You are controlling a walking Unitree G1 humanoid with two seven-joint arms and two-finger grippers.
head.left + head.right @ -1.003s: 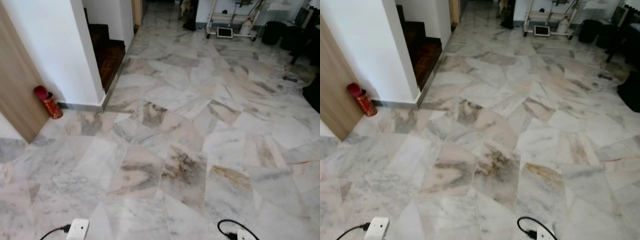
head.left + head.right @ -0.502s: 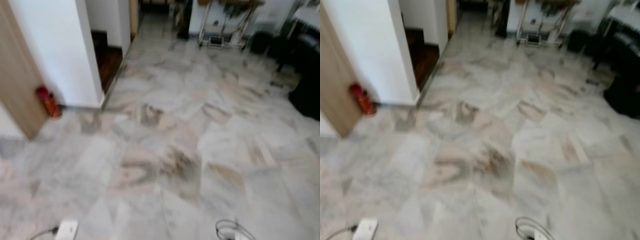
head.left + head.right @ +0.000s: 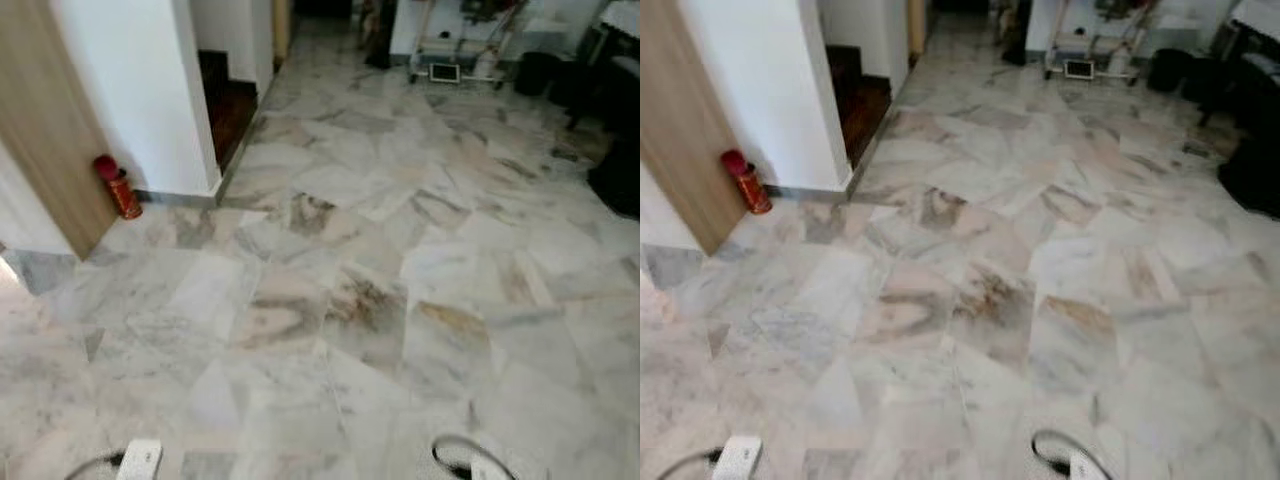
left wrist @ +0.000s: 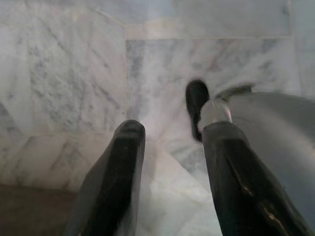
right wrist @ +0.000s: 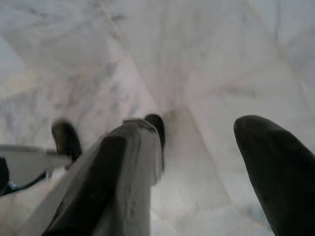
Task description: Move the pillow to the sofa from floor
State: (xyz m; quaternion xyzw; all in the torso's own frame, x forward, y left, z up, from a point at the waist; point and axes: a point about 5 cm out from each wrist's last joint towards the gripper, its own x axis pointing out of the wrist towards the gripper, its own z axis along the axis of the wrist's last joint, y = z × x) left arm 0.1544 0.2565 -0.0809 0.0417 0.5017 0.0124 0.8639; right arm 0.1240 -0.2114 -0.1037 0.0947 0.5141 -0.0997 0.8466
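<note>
Pale marble floor (image 3: 340,300) lies before me. In the left wrist view my left gripper (image 4: 174,130) hangs over the floor, its two black fingers (image 4: 123,162) apart with nothing between them. My right gripper (image 5: 192,130) hangs the same way, open, with bare marble between its fingers (image 5: 275,162). A white block with a black cable sits at the bottom edge of the left eye view on each side (image 3: 140,460) (image 3: 472,464).
A red canister (image 3: 119,188) stands by a white wall corner (image 3: 150,100), next to a wooden panel (image 3: 45,130). Dark wooden stairs (image 3: 232,100) rise behind the wall. A white wheeled rack (image 3: 450,55) stands far back, and dark furniture (image 3: 615,170) at the right.
The whole picture has shifted slightly right and was blurred half a second ago, so the camera moved. Nothing on the floor has moved.
</note>
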